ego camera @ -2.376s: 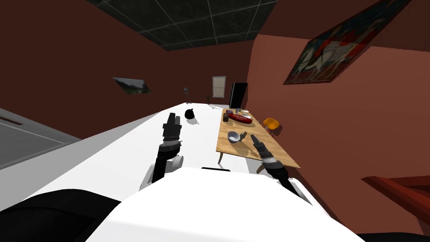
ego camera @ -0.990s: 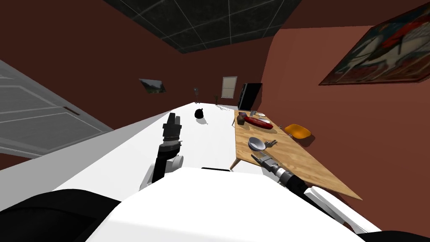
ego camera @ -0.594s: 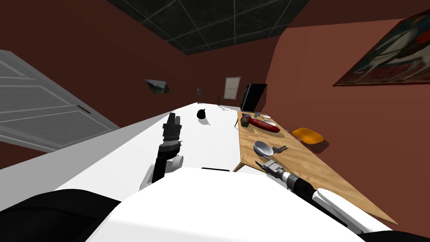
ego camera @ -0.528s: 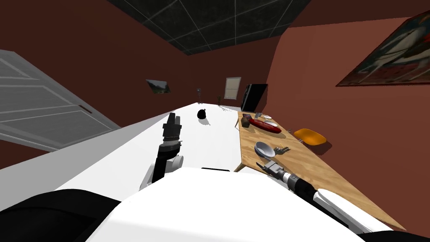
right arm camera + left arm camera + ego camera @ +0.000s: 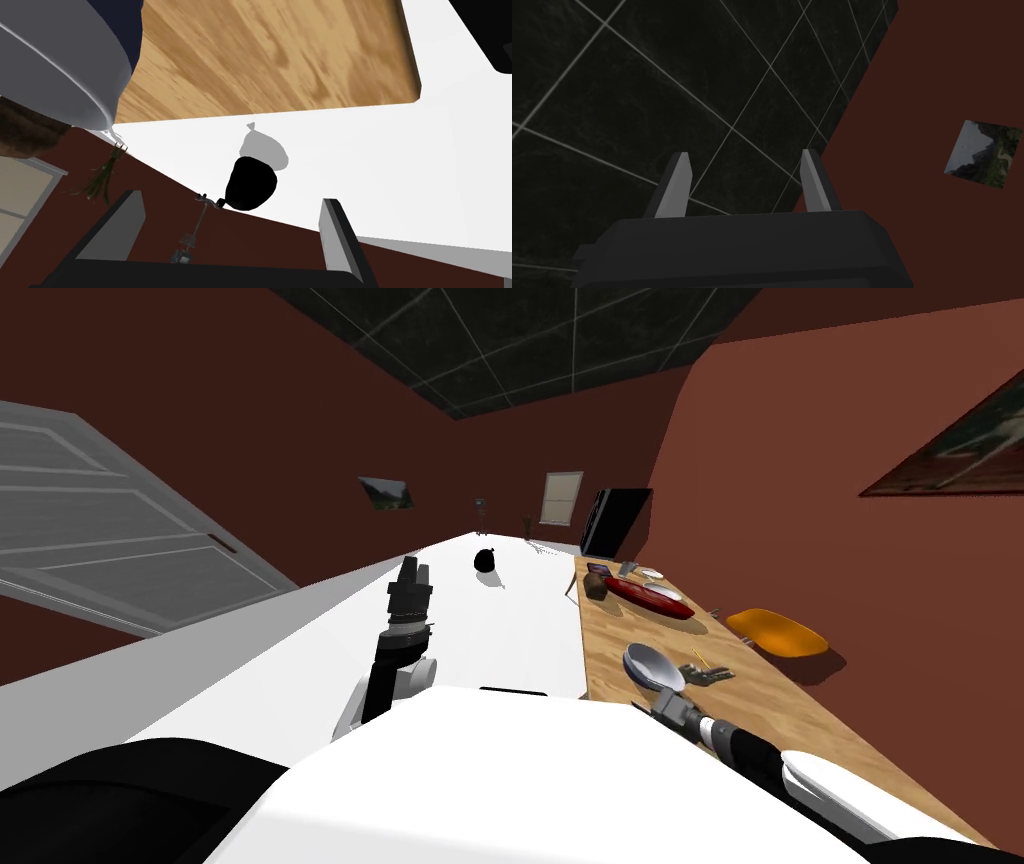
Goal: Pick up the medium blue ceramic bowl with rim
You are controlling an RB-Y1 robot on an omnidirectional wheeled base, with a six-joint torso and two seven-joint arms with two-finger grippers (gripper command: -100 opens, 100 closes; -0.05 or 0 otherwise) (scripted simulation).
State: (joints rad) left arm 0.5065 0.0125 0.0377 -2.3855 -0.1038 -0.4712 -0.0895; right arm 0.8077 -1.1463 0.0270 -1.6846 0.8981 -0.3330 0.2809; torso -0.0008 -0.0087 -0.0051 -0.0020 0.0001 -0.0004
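Two arms: the right arm point(image 5: 735, 748) reaches in over the near end of the worktop point(image 5: 790, 708); the left arm point(image 5: 405, 618) is raised over the floor point(image 5: 500, 628), well apart from the worktop.
Right fingers point(image 5: 339, 235): open and spread wide, with nothing between them.
Left fingers point(image 5: 677, 187): open, holding nothing.
Bowl point(image 5: 655, 665): upright on the worktop, near its floor-side edge and just ahead of the right arm's tip; I cannot tell whether they touch.
Bowl up close point(image 5: 65, 75): grey inside, dark blue outside, with a rounded rim; it lies ahead of the right fingers and off to one side, outside the gap.
Worktop: long, light wood, running along a red-brown wall.
Beside the bowl: a small grey hand-shaped thing point(image 5: 706, 670), on the wall side, just beside it.
Further along the worktop: a long red thing point(image 5: 650, 596) and a brown lump point(image 5: 597, 586); the bits around them are too small to name.
Chair point(image 5: 778, 633): orange, on the worktop's wall side.
Bag point(image 5: 486, 559): black, on the white floor, well apart from the worktop; in the right wrist view it lies past the worktop's edge.
Door point(image 5: 120, 558): grey, panelled, on my left.
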